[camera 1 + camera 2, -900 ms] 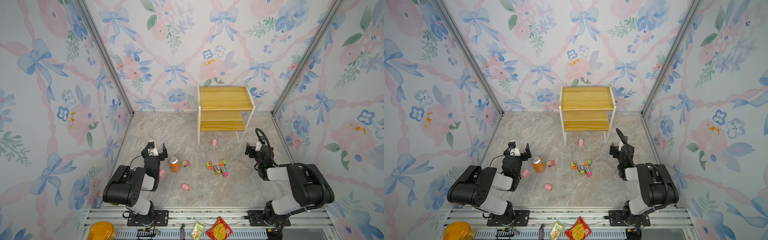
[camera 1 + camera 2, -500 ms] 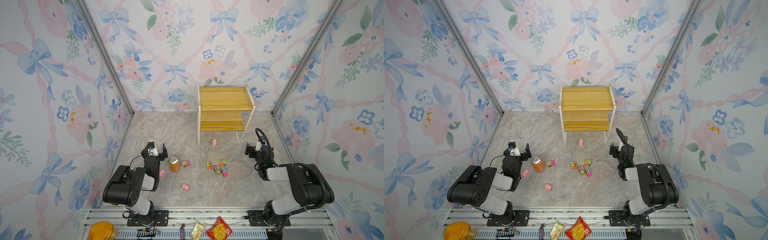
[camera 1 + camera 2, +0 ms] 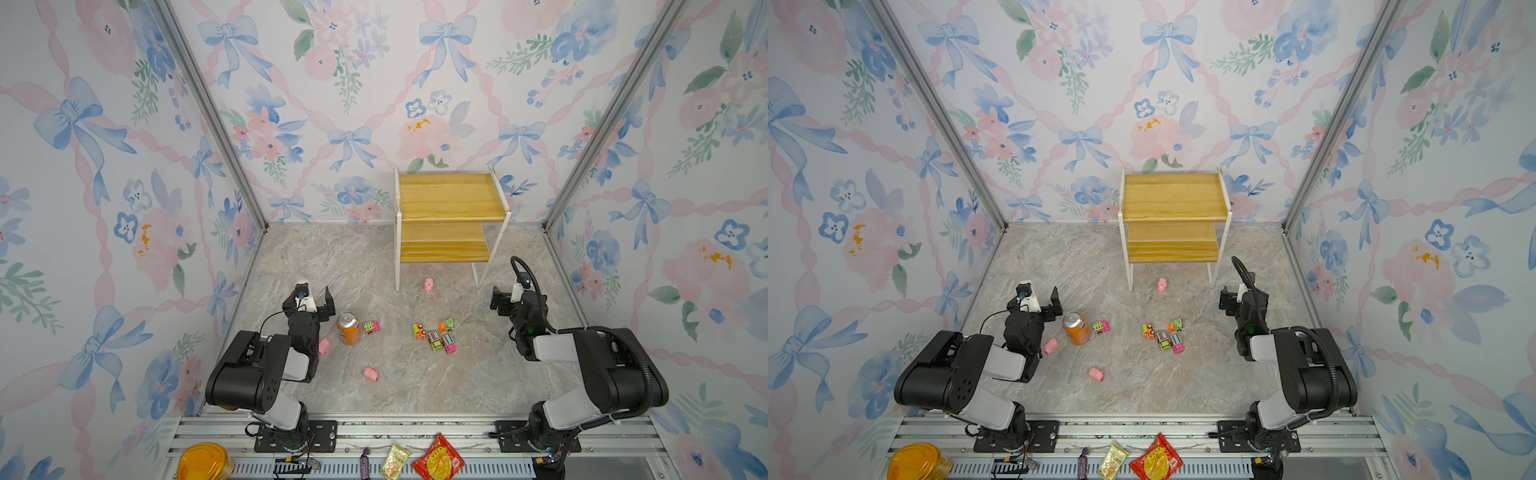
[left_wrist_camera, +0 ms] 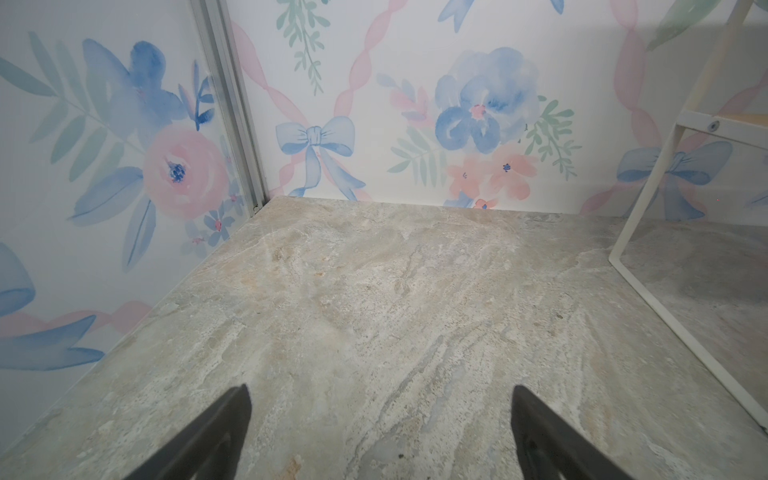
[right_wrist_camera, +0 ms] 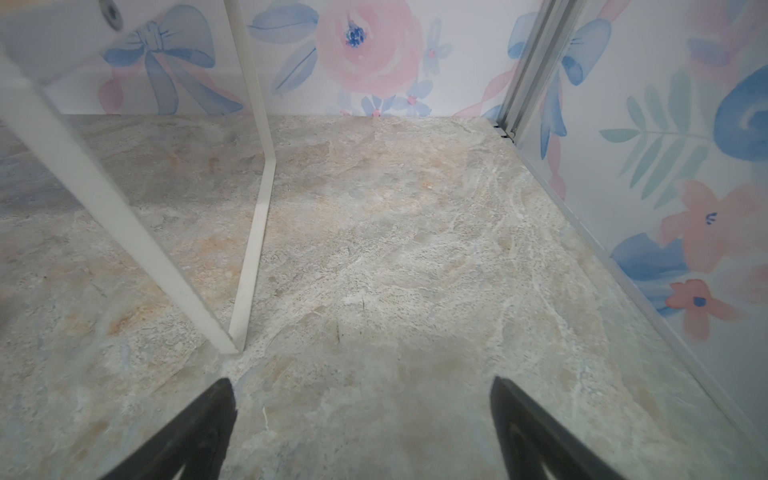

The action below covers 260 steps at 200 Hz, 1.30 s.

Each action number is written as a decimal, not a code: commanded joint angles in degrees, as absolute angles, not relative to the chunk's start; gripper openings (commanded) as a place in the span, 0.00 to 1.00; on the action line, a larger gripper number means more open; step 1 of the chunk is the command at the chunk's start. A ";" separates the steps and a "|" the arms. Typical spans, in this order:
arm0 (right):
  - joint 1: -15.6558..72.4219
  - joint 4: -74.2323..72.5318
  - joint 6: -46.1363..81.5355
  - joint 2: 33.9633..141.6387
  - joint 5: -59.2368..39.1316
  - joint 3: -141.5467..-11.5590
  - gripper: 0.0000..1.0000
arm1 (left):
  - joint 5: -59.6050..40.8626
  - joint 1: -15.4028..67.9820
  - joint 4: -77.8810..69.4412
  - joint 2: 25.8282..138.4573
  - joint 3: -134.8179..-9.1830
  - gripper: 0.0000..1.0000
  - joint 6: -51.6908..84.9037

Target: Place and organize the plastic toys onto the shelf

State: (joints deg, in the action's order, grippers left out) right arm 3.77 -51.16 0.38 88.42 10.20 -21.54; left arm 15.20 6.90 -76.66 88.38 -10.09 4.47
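The left pincer and right pincer gape wide, empty; grabbing the left pig could topple the neighbouring can.

Shelf boards both bare, open from front and above. Table ahead of left end effector is free up to the back wall. Can stands just inboard of it, truck right beside the can, left pig close by that arm. Right end effector sits near the shelf's front right leg; free table on its outer side. Truck cluster and middle pig dot the centre lane to the shelf.
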 commanded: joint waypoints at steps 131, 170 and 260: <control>9.04 -34.64 2.37 74.40 26.18 -24.41 0.97 | 26.34 4.83 -32.27 77.01 -32.99 0.98 16.60; 12.29 -14.25 11.57 59.72 29.30 -28.07 0.97 | 22.04 4.79 -14.13 75.67 -45.13 0.94 22.51; 32.53 9.52 19.37 50.79 27.25 -32.13 0.97 | 12.97 19.30 2.22 73.36 -54.35 0.93 18.30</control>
